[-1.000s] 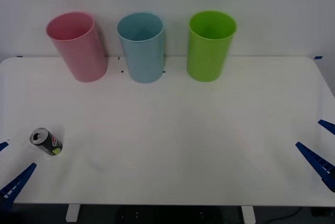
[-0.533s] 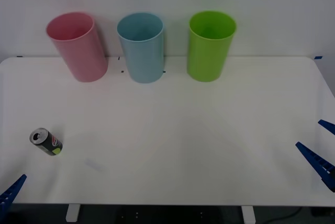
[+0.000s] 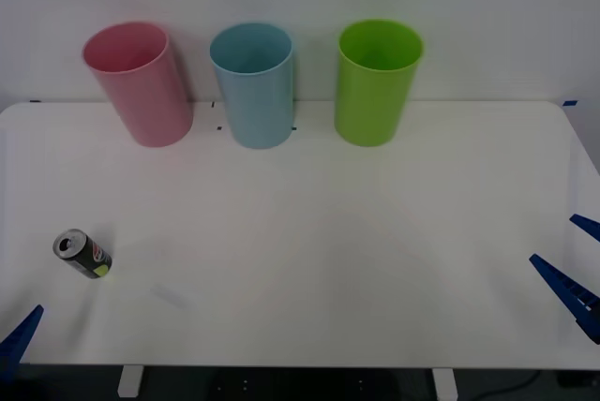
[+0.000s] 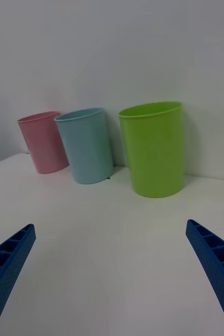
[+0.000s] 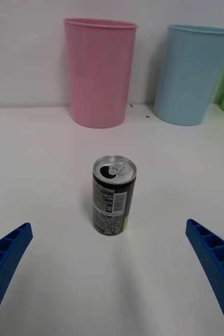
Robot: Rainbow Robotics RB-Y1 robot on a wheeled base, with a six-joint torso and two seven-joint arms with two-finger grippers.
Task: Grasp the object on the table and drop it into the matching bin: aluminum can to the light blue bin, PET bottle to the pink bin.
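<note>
Left hand [image 5: 112,283]: fingers spread wide, empty, low at near left tabletop edge, aimed at can
Right hand [image 4: 112,278]: fingers wide, empty, parked at near right edge
Aluminum can [image 3: 82,253]: upright on tabletop [image 3: 328,232], near left, ungrasped
Light blue bin [image 3: 252,85]: far row, between pink bin [image 3: 138,82] and green bin [image 3: 377,81]
Progress: none judged done; grasp, carry, drop remain

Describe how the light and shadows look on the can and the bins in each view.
Front view: soft even light, faint shadows behind the bins, aluminum can small. Left wrist view: the can's silver top shines, pale shadow in front. Right wrist view: the green bin casts a soft wall shadow.
</note>
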